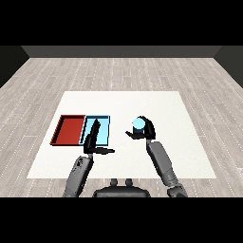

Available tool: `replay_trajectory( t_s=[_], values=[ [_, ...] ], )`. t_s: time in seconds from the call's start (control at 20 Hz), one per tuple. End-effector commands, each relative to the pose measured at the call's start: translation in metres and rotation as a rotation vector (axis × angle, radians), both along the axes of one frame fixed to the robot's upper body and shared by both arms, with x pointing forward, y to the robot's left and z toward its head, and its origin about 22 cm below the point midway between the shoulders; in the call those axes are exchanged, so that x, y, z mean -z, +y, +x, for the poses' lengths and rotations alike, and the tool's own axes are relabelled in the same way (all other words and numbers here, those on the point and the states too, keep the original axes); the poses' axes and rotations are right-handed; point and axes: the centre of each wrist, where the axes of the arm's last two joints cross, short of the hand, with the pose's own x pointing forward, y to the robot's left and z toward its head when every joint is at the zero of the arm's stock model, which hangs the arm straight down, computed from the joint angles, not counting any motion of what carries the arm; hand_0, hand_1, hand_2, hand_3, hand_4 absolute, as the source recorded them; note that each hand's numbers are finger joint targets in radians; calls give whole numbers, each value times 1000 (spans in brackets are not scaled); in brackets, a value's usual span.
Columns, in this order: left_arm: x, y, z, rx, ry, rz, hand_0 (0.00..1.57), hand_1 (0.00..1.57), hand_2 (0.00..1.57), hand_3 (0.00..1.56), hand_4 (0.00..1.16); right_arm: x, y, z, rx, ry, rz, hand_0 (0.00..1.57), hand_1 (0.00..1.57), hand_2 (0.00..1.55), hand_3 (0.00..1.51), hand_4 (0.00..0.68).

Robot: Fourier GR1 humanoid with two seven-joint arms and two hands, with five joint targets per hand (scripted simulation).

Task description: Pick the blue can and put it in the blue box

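Note:
The blue can [138,125] is light blue and stands upright right of the table's middle, with my right hand [146,131] curled round it. The light blue tray [105,131] lies left of the middle, holding no can. My left hand [92,140] reaches over the tray's near part, its fingers straight and pointing away from me, its thumb sticking out to the right. The can is about a tray's width right of the blue tray.
A red tray [69,129] lies directly left of the blue tray, side by side with it. The white table [156,104] stretches far behind both trays and to the right of my right forearm.

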Motion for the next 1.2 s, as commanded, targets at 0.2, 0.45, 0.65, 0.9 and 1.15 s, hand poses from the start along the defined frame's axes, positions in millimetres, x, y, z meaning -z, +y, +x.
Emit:
replay_trajectory(
  t_s=[0.2, 0.45, 0.65, 0.9, 1.15],
  values=[
    [-7, -23, 21, 59, 14, -23, 0, 0, 0, 0, 0, -19, 12, -1, -22, -38, -9, 1447, 1447, 1470, 1385, 555],
    [-7, -48, 13, 75, -12, 5, 0, 0, 0, 0, 0, -24, 22, 9, -48, -56, -3, 1447, 1447, 1472, 1389, 576],
    [19, -32, 15, 115, 52, -36, 0, 0, 0, 0, 0, -33, 23, 12, -87, -38, 29, 1458, 1458, 1468, 1379, 551],
    [11, -60, 27, 96, 55, 5, 0, 0, 0, 0, 0, -29, 45, 10, -96, -58, 28, 1439, 1439, 1459, 1360, 551],
    [26, -84, 11, 115, 93, 8, 0, 0, 0, 0, 0, -15, 55, -4, -121, -53, 38, 1423, 1423, 1460, 1374, 560]
  ],
)
